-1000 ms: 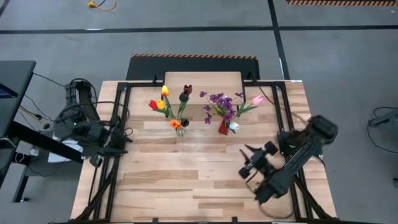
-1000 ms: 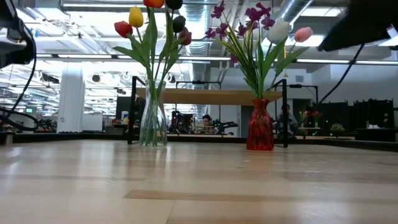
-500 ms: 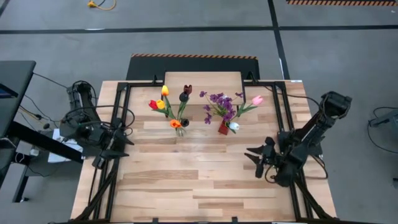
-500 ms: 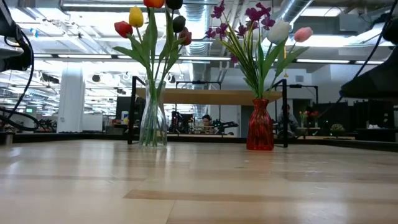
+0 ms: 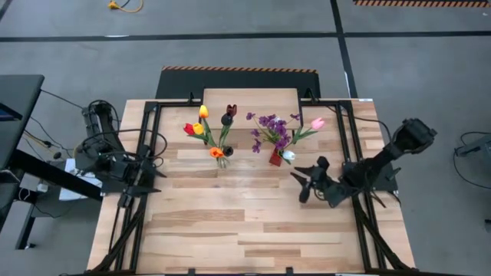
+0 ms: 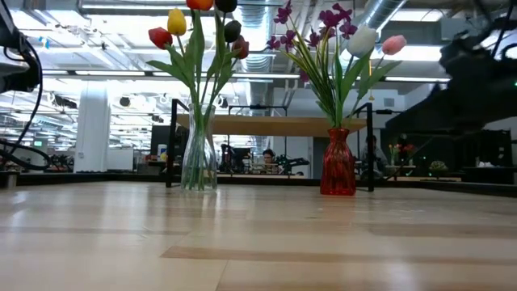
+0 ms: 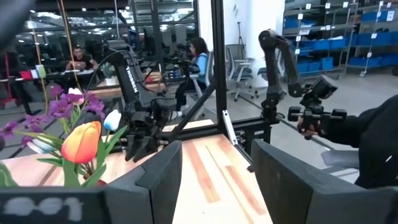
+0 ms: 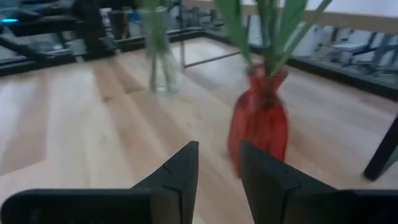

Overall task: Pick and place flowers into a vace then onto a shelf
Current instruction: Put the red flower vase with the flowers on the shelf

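A clear glass vase (image 5: 220,158) holds yellow, red, orange and dark tulips (image 6: 194,32). Beside it a red vase (image 5: 275,159) holds a purple sprig with a white and a pink tulip (image 6: 355,40). Both vases stand on the table in front of the shelf (image 5: 251,100). My right gripper (image 5: 299,182) hovers open just right of the red vase (image 8: 258,124), pointing at it, nothing between its fingers (image 8: 219,165). At the table's left edge my left gripper (image 5: 149,175) waits open and empty (image 7: 216,180).
Black frame rails (image 5: 153,138) run along the table's left and right sides and around the shelf. The wide plank surface (image 5: 245,222) spreads out in front of the vases. People sit in the room beyond the table (image 6: 266,158).
My right gripper has swung from the near right part of the table toward the far edge and the left, sinking lower, and now points at the red vase from close by. The vases and flowers have stayed put.
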{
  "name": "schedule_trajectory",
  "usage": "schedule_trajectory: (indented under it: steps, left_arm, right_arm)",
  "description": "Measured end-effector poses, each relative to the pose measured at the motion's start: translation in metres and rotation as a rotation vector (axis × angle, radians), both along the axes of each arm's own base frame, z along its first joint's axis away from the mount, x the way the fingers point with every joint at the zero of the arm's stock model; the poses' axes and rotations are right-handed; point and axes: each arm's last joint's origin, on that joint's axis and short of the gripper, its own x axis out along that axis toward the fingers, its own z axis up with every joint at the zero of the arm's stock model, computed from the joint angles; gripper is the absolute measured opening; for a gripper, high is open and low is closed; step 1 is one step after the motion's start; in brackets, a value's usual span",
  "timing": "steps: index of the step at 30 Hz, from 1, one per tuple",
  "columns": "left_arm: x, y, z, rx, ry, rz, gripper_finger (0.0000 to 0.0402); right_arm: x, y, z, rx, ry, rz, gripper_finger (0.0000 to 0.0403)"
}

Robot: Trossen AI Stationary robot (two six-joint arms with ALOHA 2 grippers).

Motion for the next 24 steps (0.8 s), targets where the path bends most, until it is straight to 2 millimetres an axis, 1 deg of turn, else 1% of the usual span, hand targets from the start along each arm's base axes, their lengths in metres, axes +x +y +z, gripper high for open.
schedule_trajectory:
  steps: [5, 8, 12, 15, 21, 24]
  left_arm:
    - [0.001, 0.001, -0.001, 0.004, 0.001, 0.011, 0.0184]
    - [0.001, 0.001, -0.001, 0.005, 0.001, 0.013, 0.0184]
    - [0.001, 0.001, -0.001, 0.016, -0.002, 0.02, 0.0184]
    - [0.001, 0.001, -0.001, 0.023, -0.004, 0.037, 0.0184]
    - [0.002, 0.003, -0.001, 0.027, -0.003, 0.08, 0.0184]
    - [0.002, 0.003, -0.001, 0.03, -0.003, 0.083, 0.0184]
  right_arm:
    - [0.011, -0.016, -0.002, -0.014, 0.0, -0.103, 0.0107]
    - [0.017, -0.02, -0.001, 0.022, 0.013, -0.091, 0.0107]
    - [0.023, -0.026, 0.0, -0.005, 0.055, -0.066, 0.0114]
    - [0.028, -0.032, 0.002, -0.031, 0.081, -0.06, 0.0141]
    - [0.034, -0.049, 0.002, -0.034, 0.107, -0.108, 0.023]
    - [0.035, -0.055, 0.002, -0.034, 0.118, -0.118, 0.0264]
